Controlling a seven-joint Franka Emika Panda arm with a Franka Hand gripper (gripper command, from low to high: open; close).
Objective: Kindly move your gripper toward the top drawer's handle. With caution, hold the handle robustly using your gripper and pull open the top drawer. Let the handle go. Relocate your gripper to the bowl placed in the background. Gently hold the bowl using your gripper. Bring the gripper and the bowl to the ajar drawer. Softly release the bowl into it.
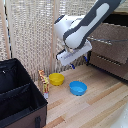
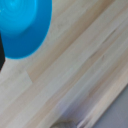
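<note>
Hovering above the wooden floor (image 1: 100, 100), your gripper (image 1: 77, 62) hangs near the dresser at the exterior view's right, above and just beyond the blue bowl (image 1: 77, 88). You will find nothing between its fingers; they are spread wide. The yellow bowl (image 1: 56, 79) sits on the floor beside the blue one, toward the exterior view's left, not yet lifted. The top drawer (image 1: 111, 31) is partly hidden by the arm; whether it stands open is unclear. Grasping, carrying and releasing the bowl all appear to remain
</note>
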